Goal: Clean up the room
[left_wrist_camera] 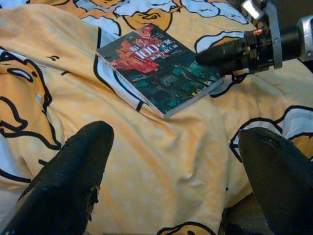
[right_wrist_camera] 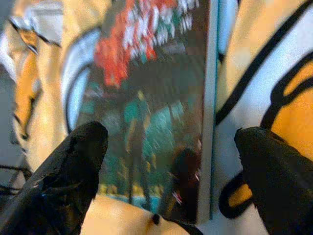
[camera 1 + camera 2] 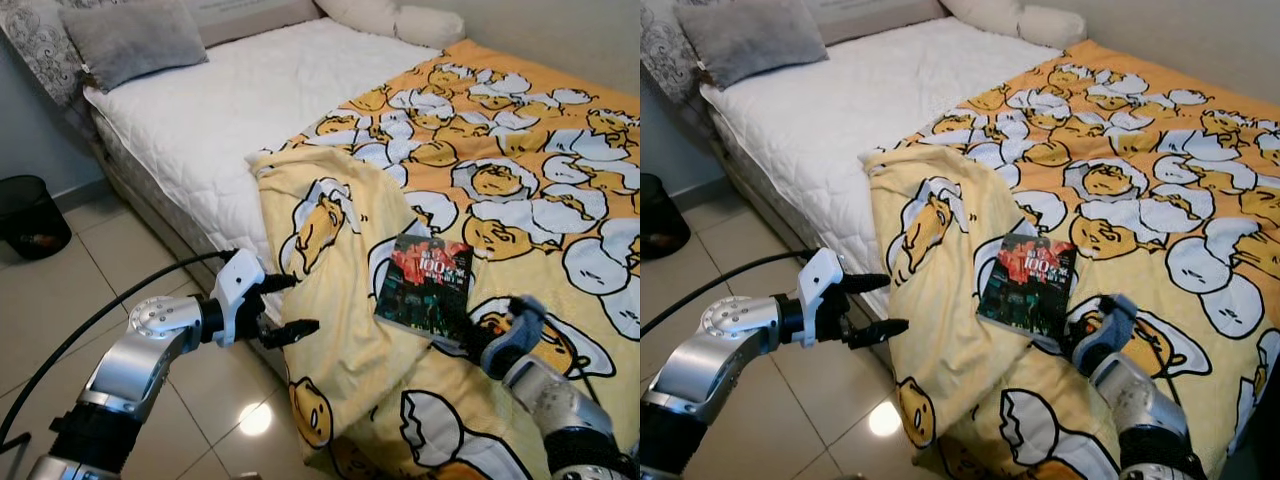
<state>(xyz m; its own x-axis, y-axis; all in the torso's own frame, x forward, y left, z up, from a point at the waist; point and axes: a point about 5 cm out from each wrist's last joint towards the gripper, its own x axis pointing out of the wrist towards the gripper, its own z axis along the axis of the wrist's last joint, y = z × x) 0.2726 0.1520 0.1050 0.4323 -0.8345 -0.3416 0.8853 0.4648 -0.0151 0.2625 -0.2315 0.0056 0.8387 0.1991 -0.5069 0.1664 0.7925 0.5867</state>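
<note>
A dark paperback book (image 3: 424,283) with red and teal cover art lies flat on the yellow egg-cartoon blanket (image 3: 520,160), near the bed's front corner. My right gripper (image 3: 466,346) is just above the blanket at the book's near right corner. It is open, with the book's edge (image 2: 208,98) ahead between its spread fingers. My left gripper (image 3: 300,303) hovers over the floor beside the hanging fold of blanket (image 3: 330,250). It is open and holds nothing. In the left wrist view the book (image 1: 156,68) lies beyond the left gripper (image 1: 176,176).
The bare white mattress (image 3: 220,110) carries a grey pillow (image 3: 130,40) and white pillows (image 3: 390,15) at the head. A black waste bin (image 3: 30,215) stands on the tiled floor (image 3: 90,290) at left. A black cable (image 3: 110,310) arcs over my left arm.
</note>
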